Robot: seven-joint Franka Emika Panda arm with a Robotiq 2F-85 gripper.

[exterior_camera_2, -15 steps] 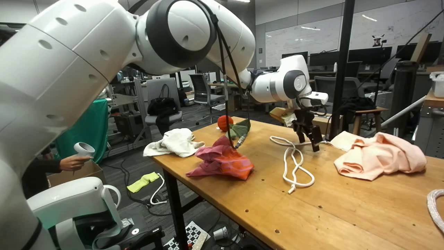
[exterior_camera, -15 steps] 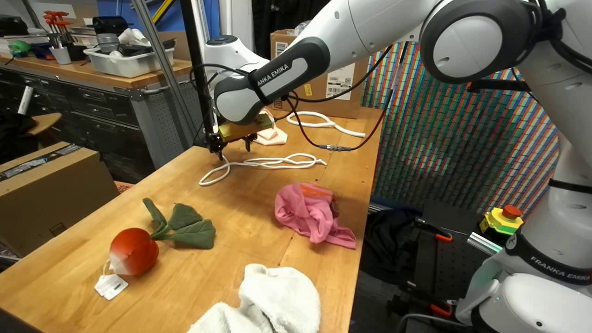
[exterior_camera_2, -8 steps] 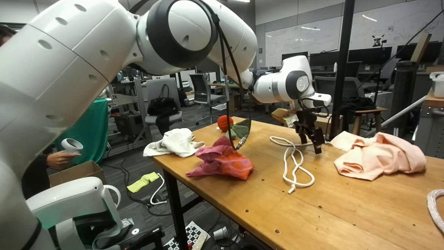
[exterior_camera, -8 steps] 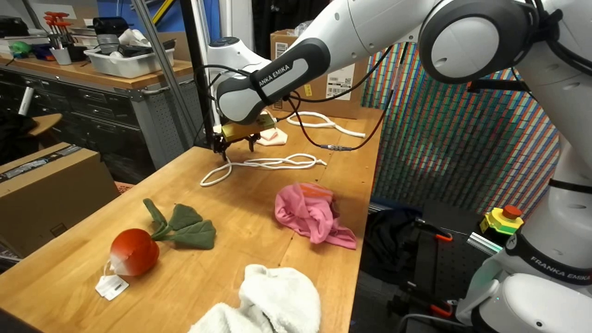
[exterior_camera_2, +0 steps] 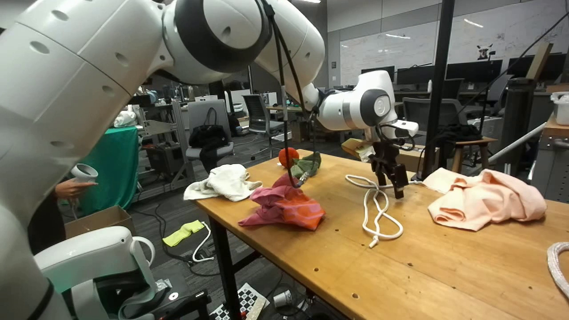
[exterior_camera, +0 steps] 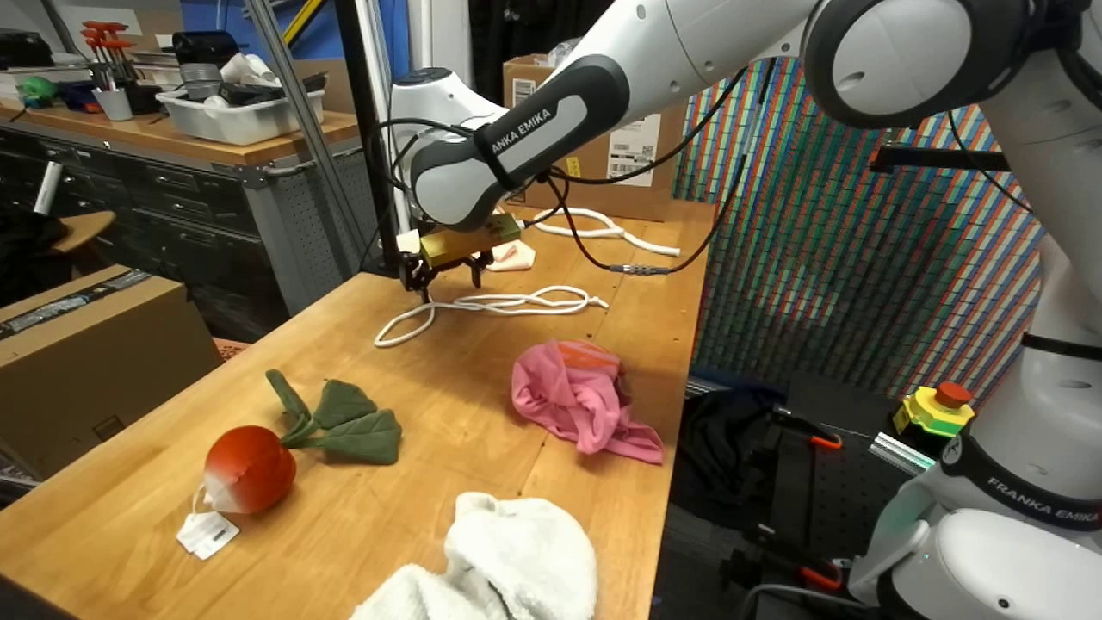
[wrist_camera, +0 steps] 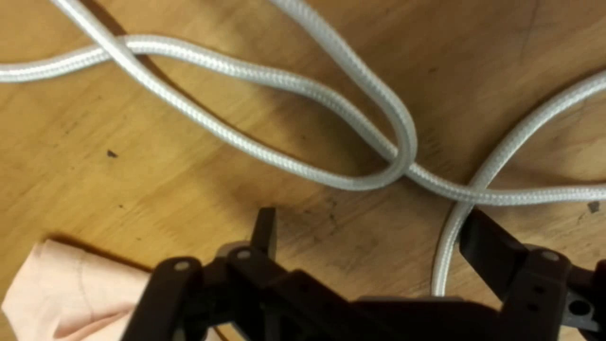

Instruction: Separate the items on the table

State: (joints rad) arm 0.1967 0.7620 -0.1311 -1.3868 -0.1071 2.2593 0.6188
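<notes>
On the wooden table (exterior_camera_2: 346, 271) lies a thin white rope (exterior_camera_2: 377, 192) in crossing loops. My gripper (exterior_camera_2: 391, 189) stands open over it, low to the tabletop; contact with the wood cannot be told. In the wrist view a strand of the rope (wrist_camera: 284, 163) runs between the spread jaws, close beside the right one, not pinched. A peach cloth (exterior_camera_2: 489, 198) is bunched near the gripper. The pink cloth (exterior_camera: 572, 400), with an orange patch, rests near the table's edge. Towards the near end sit the white towel (exterior_camera: 525, 551) and the red ball toy (exterior_camera: 250, 469) with green leaves.
A thicker white rope (exterior_camera: 637, 244) lies in front of a cardboard box (exterior_camera: 594, 164) at the far end. A black post (exterior_camera_2: 438, 89) rises beside the table near the gripper. The arm's cable (exterior_camera_2: 284, 115) dangles over the pink cloth. Someone's hand holds a controller (exterior_camera_2: 84, 172).
The gripper has shifted a little to the right and down in an exterior view, still open. The arm's elbow has moved up. The items lie essentially where they were.
</notes>
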